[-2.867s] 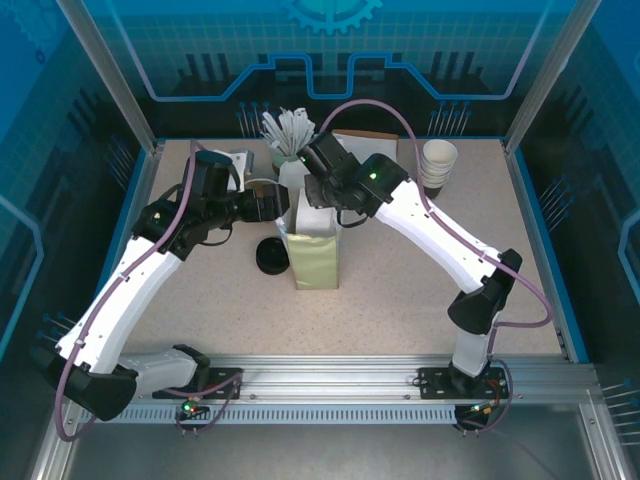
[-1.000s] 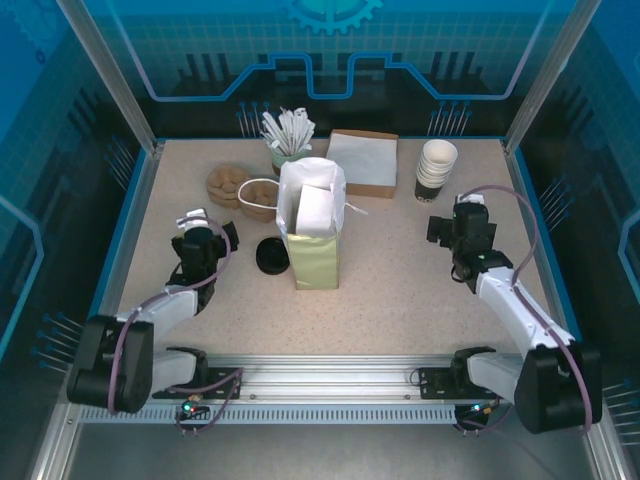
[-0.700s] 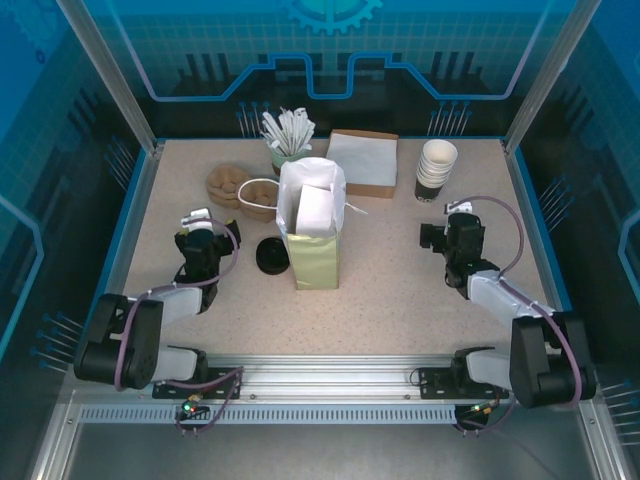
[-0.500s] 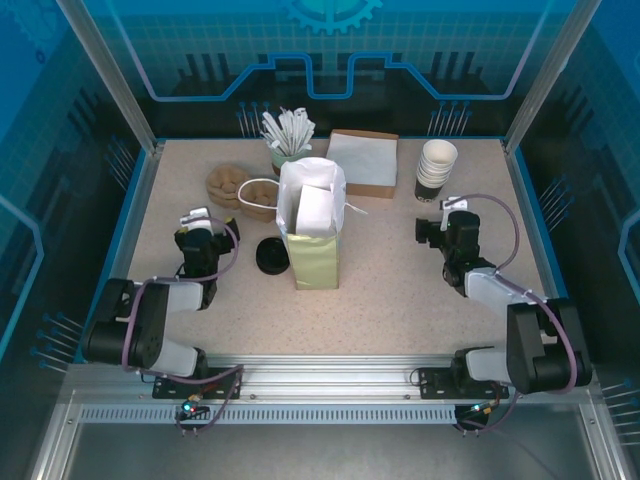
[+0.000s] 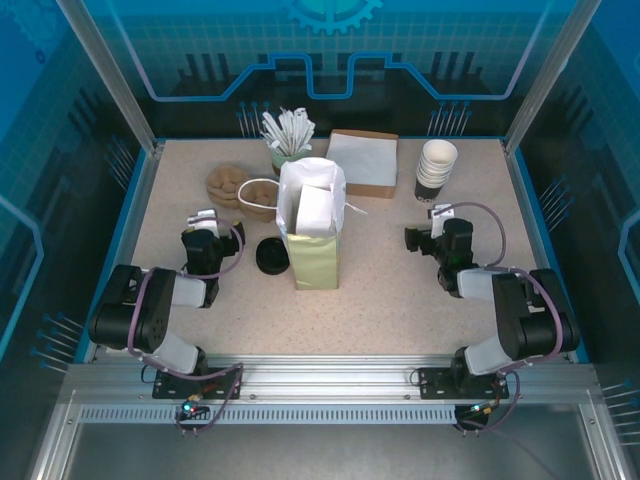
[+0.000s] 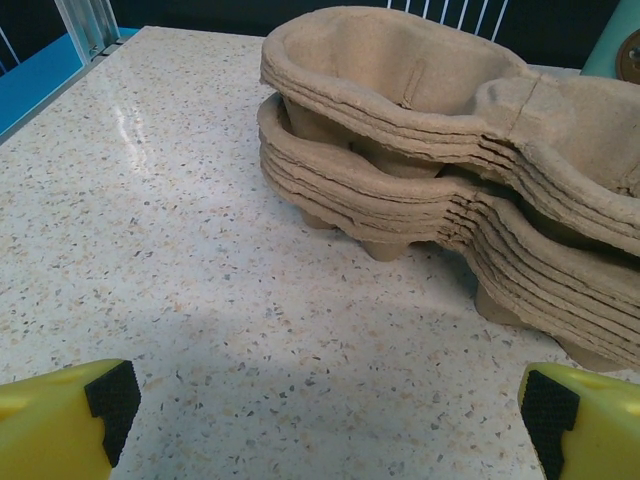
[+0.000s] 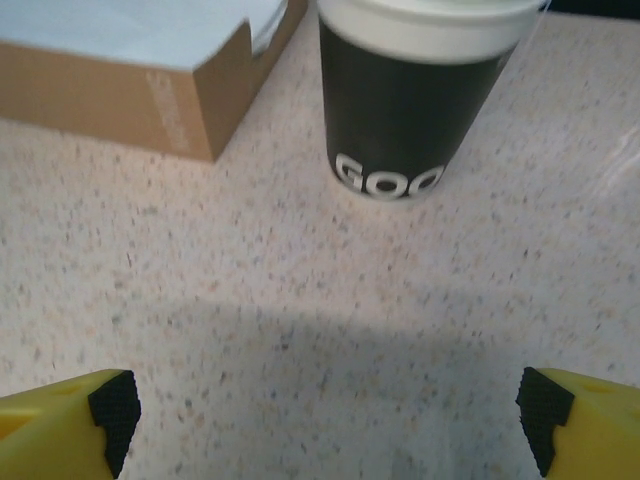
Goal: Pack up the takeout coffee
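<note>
The takeout coffee is hidden from view. An olive-green paper bag (image 5: 314, 250) stands upright mid-table, its mouth open and white paper showing inside. My left gripper (image 5: 205, 220) hovers low over the table to the bag's left, open, its yellow fingers (image 6: 60, 420) wide apart over bare tabletop and pointing at the stack of pulp cup carriers (image 6: 450, 200). My right gripper (image 5: 432, 224) hovers low to the bag's right, open and empty (image 7: 330, 410), facing the stack of lidless cups (image 7: 415, 100).
Black round lids (image 5: 270, 257) lie against the bag's left side. At the back are the pulp carriers (image 5: 232, 185), a green cup of white sticks (image 5: 288, 135), a brown box with white paper (image 5: 362, 162) and the cup stack (image 5: 437, 168).
Both arms have drawn back from the bag's mouth and folded down near the front edge. In the last second each gripper settled lower and slightly inward; jaws stayed open.
</note>
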`<state>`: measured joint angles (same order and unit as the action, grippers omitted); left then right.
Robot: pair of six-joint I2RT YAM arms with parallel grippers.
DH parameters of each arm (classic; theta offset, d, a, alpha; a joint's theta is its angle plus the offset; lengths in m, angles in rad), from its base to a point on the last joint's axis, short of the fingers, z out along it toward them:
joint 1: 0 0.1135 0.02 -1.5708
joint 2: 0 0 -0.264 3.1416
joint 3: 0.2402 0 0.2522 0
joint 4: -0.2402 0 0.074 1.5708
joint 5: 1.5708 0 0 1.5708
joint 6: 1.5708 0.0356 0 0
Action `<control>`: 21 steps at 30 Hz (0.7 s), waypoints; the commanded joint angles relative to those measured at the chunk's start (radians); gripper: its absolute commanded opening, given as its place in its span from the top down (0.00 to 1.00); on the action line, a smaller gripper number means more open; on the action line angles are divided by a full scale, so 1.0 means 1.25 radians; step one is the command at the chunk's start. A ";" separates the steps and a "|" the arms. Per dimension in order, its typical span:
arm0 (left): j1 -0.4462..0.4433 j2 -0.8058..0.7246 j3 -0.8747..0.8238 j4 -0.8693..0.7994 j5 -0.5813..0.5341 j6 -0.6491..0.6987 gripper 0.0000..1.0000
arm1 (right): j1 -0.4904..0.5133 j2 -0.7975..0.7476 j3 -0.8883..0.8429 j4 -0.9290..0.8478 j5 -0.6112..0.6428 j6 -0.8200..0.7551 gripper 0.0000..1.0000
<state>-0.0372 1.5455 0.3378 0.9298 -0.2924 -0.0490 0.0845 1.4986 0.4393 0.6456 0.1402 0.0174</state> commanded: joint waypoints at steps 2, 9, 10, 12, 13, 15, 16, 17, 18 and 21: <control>0.003 0.004 0.018 0.024 0.024 0.016 0.01 | -0.011 0.001 -0.003 0.080 -0.026 -0.013 0.00; 0.003 0.006 0.018 0.023 0.023 0.016 0.01 | -0.012 0.001 -0.002 0.079 -0.026 -0.013 0.00; 0.003 0.005 0.020 0.023 0.023 0.016 0.01 | -0.011 0.001 -0.002 0.079 -0.026 -0.014 0.00; 0.003 0.006 0.019 0.023 0.023 0.016 0.01 | -0.012 0.002 -0.003 0.079 -0.027 -0.014 0.00; 0.003 0.005 0.019 0.023 0.023 0.016 0.01 | -0.011 0.002 -0.002 0.079 -0.027 -0.013 0.00; 0.003 0.006 0.019 0.023 0.023 0.016 0.01 | -0.011 0.001 -0.003 0.079 -0.027 -0.013 0.00; 0.003 0.005 0.019 0.022 0.024 0.016 0.01 | -0.011 0.001 -0.002 0.079 -0.028 -0.014 0.00; 0.003 0.005 0.019 0.023 0.024 0.017 0.01 | -0.011 0.001 -0.002 0.079 -0.026 -0.014 0.00; 0.003 0.006 0.019 0.021 0.027 0.016 0.01 | -0.011 0.001 -0.003 0.079 -0.027 -0.013 0.00; 0.004 0.005 0.021 0.020 0.029 0.016 0.01 | -0.011 0.001 -0.002 0.079 -0.027 -0.013 0.00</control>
<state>-0.0372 1.5455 0.3393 0.9298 -0.2821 -0.0452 0.0841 1.5002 0.4374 0.7124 0.1188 0.0166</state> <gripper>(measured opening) 0.990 0.997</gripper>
